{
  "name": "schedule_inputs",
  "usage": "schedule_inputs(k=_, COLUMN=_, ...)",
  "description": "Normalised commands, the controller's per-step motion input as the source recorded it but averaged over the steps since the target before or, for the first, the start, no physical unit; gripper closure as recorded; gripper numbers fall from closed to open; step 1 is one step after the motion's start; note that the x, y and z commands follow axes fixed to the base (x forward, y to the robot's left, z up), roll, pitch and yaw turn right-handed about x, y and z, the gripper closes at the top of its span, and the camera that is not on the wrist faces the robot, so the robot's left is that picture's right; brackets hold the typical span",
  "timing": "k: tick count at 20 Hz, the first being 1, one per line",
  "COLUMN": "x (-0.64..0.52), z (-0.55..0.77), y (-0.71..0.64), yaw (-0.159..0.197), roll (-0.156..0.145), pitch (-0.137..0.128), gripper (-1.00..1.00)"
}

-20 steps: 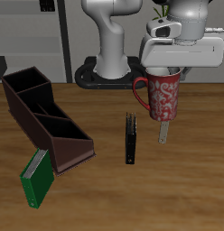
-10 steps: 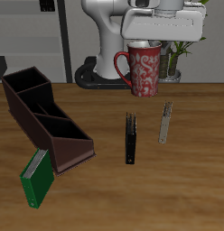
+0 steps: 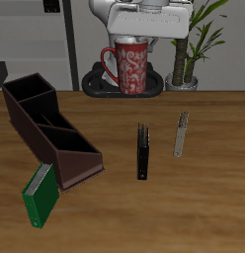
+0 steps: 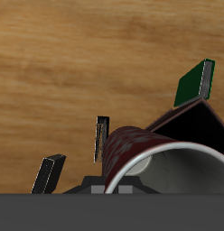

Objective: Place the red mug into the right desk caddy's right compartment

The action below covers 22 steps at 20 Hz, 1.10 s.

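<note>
wooden table below; hand clenched on red mug, mug hanging beneath.

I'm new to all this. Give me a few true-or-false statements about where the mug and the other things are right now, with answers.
1. The red mug hangs in the air, held by the gripper. True.
2. The mug already sits inside the right desk caddy. False: it is up above the table, apart from the caddy.
3. A green book lies by the caddy's low slanted end. True.
4. The right compartment holds a pen. False: it looks empty.
5. The mug lies on its side on the table. False: it is upright, off the table.
</note>
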Motion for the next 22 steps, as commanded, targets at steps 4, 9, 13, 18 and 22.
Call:
schedule_inputs(k=4, x=-0.25, z=-0.08, y=-0.47, yaw=-0.028, roll=-0.052, pitch=0.002, gripper=1.00)
schedule_inputs(k=9, x=-0.29, z=-0.05, y=-0.52, yaw=-0.041, roll=-0.090, pitch=-0.002, gripper=1.00)
schedule_inputs(k=13, x=-0.40, z=0.01, y=-0.56, yaw=-0.034, roll=-0.091, pitch=-0.011, gripper=1.00)
schedule_inputs(k=18, x=-0.24, z=0.01, y=-0.36, yaw=-0.034, roll=-0.067, pitch=-0.016, gripper=1.00)
schedule_inputs(k=22, x=-0.17, z=-0.02, y=-0.26, yaw=-0.008, roll=-0.062, pitch=-0.002, gripper=1.00)
